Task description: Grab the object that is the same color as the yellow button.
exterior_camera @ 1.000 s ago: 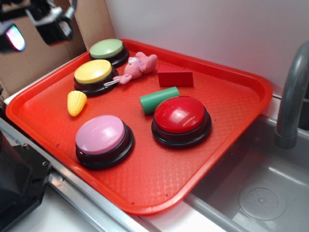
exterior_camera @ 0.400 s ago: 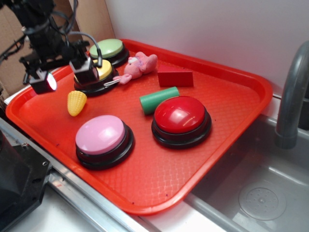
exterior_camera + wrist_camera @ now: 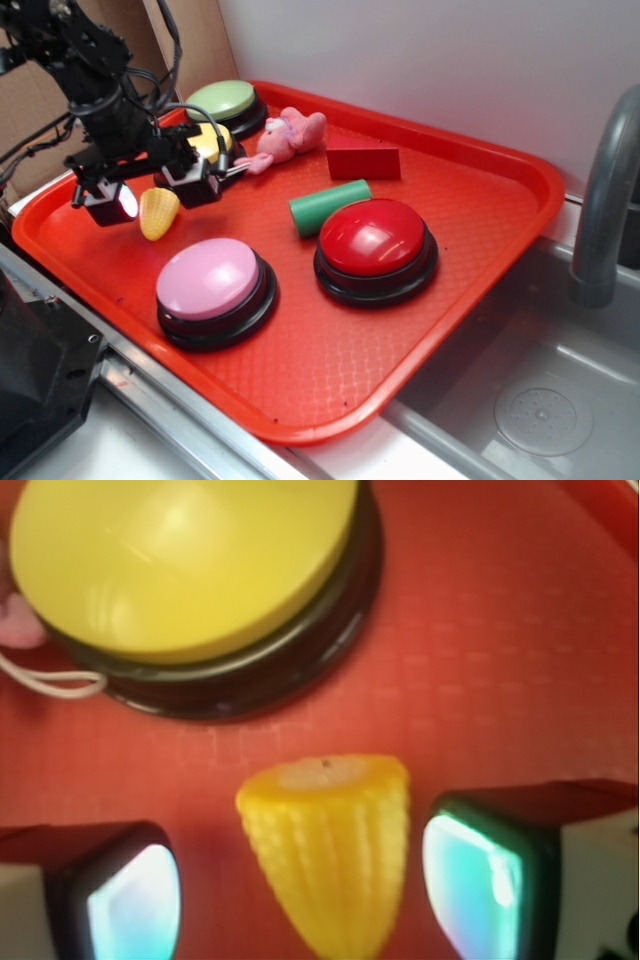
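A small yellow toy corn cob [image 3: 158, 212] [image 3: 330, 845] lies on the red tray [image 3: 400, 330], just in front of the yellow button [image 3: 180, 570] [image 3: 208, 140], which has a pale yellow dome on a black base. My gripper [image 3: 155, 190] [image 3: 305, 895] is lowered over the corn and stands open, one finger on each side of it. In the wrist view a gap shows between each fingertip [image 3: 480, 875] and the corn. The arm hides most of the yellow button in the exterior view.
On the tray also stand a green button [image 3: 222, 101], a pink button [image 3: 212, 285] and a red button [image 3: 375, 245]. A pink plush toy [image 3: 288, 135], a red block [image 3: 362, 160] and a green cylinder [image 3: 328, 205] lie between them. A sink and faucet [image 3: 600, 210] are on the right.
My gripper has come down from the upper left of the scene to just above the tray, and its open fingers now straddle the corn. The objects have not moved.
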`<state>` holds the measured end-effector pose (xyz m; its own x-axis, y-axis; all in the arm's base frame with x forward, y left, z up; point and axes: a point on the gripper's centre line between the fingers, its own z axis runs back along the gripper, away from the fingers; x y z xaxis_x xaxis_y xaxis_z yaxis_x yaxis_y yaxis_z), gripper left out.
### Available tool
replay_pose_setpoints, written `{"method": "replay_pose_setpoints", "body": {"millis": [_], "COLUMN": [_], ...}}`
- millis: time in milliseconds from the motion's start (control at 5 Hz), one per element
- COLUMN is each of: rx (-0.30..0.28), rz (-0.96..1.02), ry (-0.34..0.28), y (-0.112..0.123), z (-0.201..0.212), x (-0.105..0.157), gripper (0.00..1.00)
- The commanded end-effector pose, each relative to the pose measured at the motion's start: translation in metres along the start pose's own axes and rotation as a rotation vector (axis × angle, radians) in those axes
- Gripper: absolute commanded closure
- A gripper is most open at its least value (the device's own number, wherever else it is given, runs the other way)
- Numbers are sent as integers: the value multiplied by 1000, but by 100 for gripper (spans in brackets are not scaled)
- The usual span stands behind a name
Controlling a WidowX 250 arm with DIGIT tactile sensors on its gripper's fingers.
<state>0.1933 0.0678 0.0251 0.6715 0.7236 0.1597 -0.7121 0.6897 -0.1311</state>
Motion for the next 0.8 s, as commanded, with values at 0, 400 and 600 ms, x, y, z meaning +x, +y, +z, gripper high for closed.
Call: {"method": "replay_pose_setpoints", "body": {"millis": [0, 400, 600], "rx": [21, 1, 26], "rz": [22, -95, -176], "ry": [-81, -80, -31], "y": [2, -16, -35], "z": [-5, 32, 70], "x": [10, 8, 7], "gripper": [92, 100, 100]}}
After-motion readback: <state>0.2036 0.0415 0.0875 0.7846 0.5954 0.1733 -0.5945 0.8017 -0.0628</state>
